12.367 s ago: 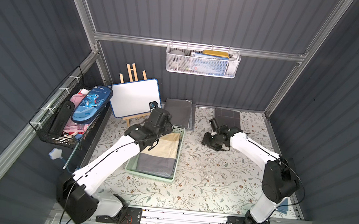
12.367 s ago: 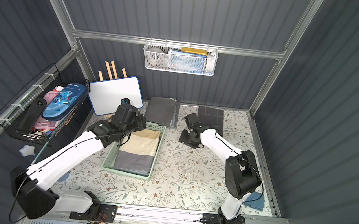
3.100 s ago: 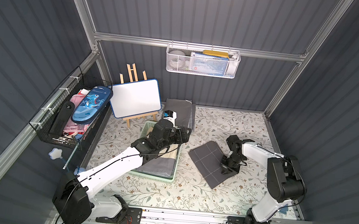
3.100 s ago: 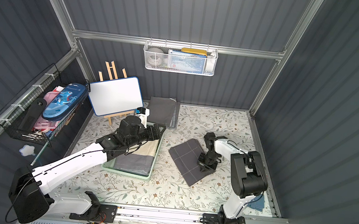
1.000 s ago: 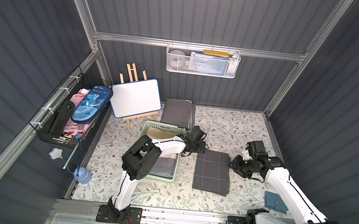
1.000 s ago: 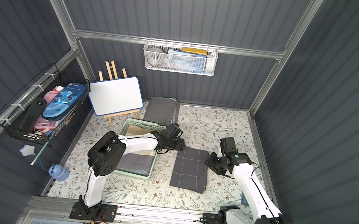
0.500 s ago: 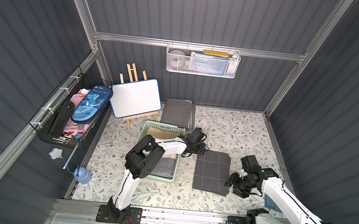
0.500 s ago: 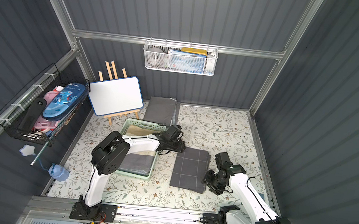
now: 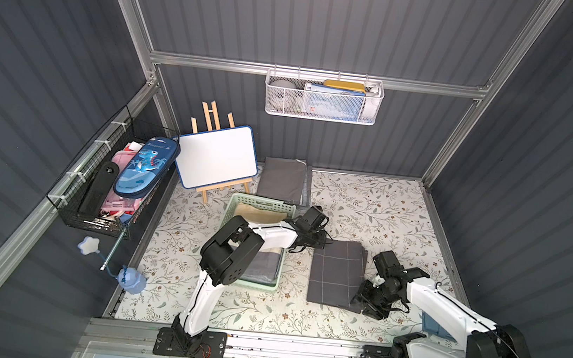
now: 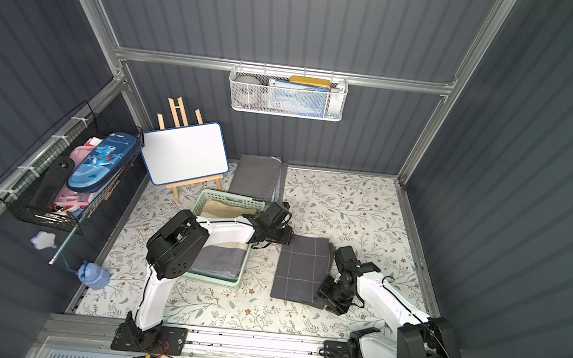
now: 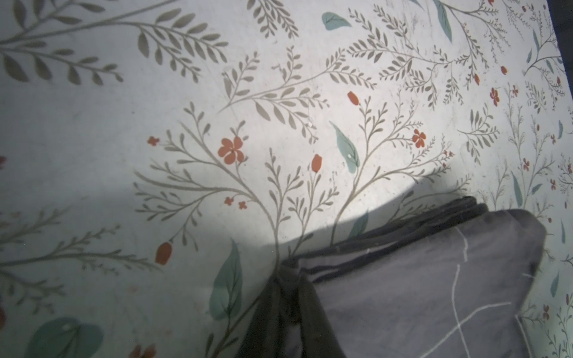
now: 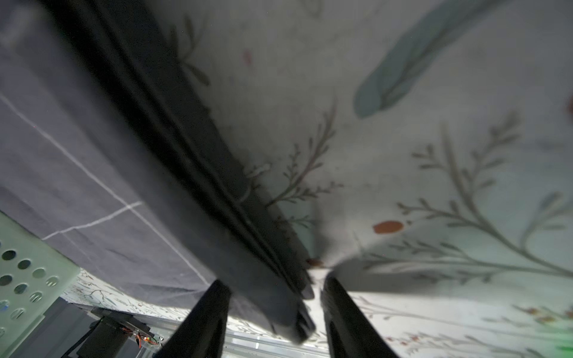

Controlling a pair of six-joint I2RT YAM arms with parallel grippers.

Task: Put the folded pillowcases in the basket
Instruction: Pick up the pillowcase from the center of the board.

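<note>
The folded pillowcase (image 9: pixel 337 272) (image 10: pixel 300 269), dark grey with thin white grid lines, lies flat on the floral table to the right of the basket. The mint-green basket (image 9: pixel 261 202) (image 10: pixel 229 201) holds folded beige and grey cloths. My left gripper (image 9: pixel 319 244) (image 11: pixel 286 279) is shut, pinching the pillowcase's far left corner (image 11: pixel 418 294). My right gripper (image 9: pixel 361 302) (image 12: pixel 276 310) is low at the near right corner. Its fingers (image 12: pixel 204 316) stand apart with the layered corner (image 12: pixel 279 297) between them, and a gap shows on one side.
Another folded grey cloth (image 9: pixel 283 179) lies at the back behind the basket. A whiteboard on an easel (image 9: pixel 217 157) stands back left. A black wire basket (image 9: pixel 108 185) hangs on the left wall, a white mesh basket (image 9: pixel 323 99) on the back wall. The basket's perforated wall (image 12: pixel 28 272) shows in the right wrist view.
My left gripper has shut on the pillowcase's far left corner. My right arm has moved from the pillowcase's right side down to its near right corner. The pillowcase lies as before.
</note>
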